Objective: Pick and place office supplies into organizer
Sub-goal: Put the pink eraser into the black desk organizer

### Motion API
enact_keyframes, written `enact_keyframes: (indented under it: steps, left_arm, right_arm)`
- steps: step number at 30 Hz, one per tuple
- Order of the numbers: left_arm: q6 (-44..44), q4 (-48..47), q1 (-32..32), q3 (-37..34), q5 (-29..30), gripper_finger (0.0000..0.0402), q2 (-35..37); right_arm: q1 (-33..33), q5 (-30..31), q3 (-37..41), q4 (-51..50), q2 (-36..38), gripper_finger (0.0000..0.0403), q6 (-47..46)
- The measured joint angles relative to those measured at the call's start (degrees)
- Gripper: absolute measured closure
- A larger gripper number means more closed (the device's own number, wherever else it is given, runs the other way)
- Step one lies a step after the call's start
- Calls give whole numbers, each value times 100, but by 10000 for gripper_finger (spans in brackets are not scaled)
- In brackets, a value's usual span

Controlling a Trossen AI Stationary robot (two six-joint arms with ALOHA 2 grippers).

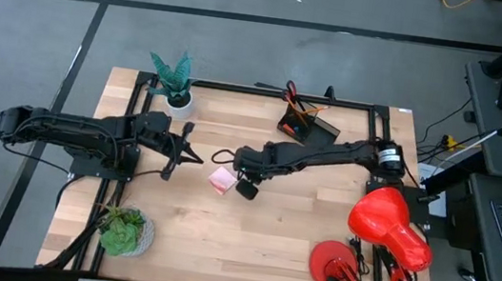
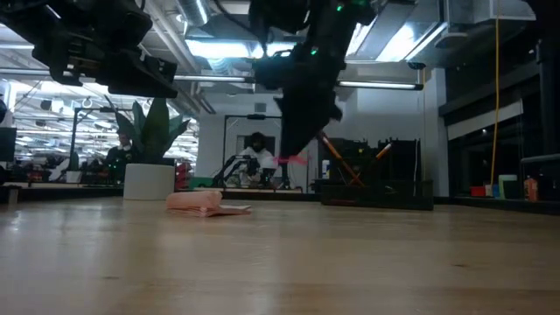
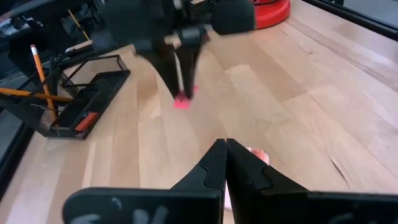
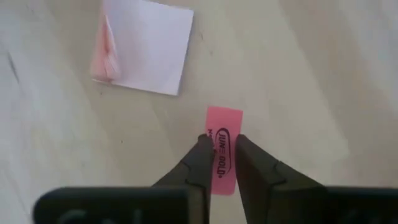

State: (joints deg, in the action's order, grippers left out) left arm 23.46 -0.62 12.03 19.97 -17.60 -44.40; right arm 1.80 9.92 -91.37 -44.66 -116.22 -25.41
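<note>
— Two dark fingers of the right gripper (image 4: 219,163) fill the front of the right wrist view. What sits between them?

— A flat pink rectangular eraser (image 4: 222,148) with black printed lettering on its face. The fingers are nearly together and pinch it by its long edges, with one end sticking out past the tips.

— Is it on the table?

— No. In the low view the pink eraser (image 2: 292,160) hangs clear above the pale wooden tabletop (image 2: 280,262), gripped under the dark arm. From the left wrist view it shows as a small pink spot (image 3: 182,101) at the tips of the right gripper's fingers.

— What lies below it?

— A pale pink square sticky-note pad (image 4: 145,46) with one edge curled up, flat on the wood. From above the pad (image 1: 221,180) is near the middle of the table, just beside the right gripper (image 1: 245,172).

— And the organizer?

— The black wire-mesh desk organizer (image 1: 307,125) stands at the far edge of the table, well apart from the eraser, with orange pencils (image 3: 38,62) upright in it.

— The other arm?

— The left gripper (image 3: 225,163) waits on the left side of the table, its fingers pressed together with nothing in them.
</note>
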Motion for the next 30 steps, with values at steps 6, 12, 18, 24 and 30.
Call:
enact_keyframes:
  steps: [6, 12, 18, 24, 30]
  left_arm:
    - [-44, -1, 0, 0, 2, 400, 0]
    - [-46, -3, 0, 0, 2, 400, 0]
    - [-190, -3, 0, 0, 4, 400, 0]
    - [-188, -3, 0, 0, 4, 400, 0]
    - [-181, -3, 0, 0, 4, 400, 0]
  right_arm:
    - [-120, 777, -2, -457, 463, 349, 170]
    - [-425, 1054, -5, -924, 758, 348, 326]
    - [-898, 1528, -11, -1544, 819, 348, 360]
    - [-1285, 1597, -11, -1629, 819, 348, 488]
    - [-1492, 1612, -11, -1625, 819, 348, 544]
